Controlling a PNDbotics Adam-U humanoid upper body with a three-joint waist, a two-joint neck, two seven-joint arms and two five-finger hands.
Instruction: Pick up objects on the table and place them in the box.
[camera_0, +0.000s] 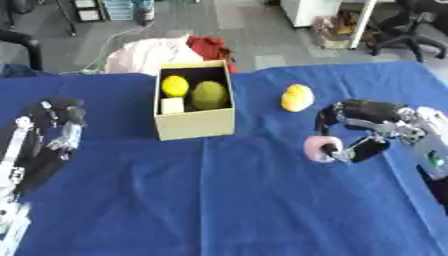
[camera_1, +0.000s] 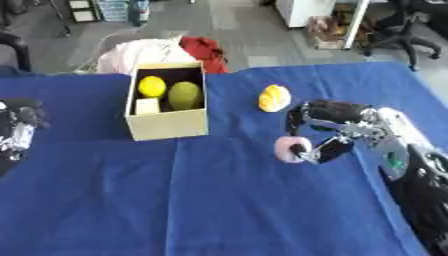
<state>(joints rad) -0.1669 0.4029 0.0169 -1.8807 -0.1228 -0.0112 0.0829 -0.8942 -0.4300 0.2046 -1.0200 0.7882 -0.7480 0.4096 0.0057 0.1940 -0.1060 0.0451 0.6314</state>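
While the left hand (camera_0: 61, 131) rests open at the table's left edge, the right hand (camera_0: 354, 135) pinches a pink object (camera_0: 317, 148) just above the blue cloth (camera_0: 219, 200), right of the box (camera_0: 194, 122).

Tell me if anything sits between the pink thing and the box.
Nothing visible does. The pink thing, at the right hand, has bare blue cloth between it and the box; the yellow thing lies farther back.
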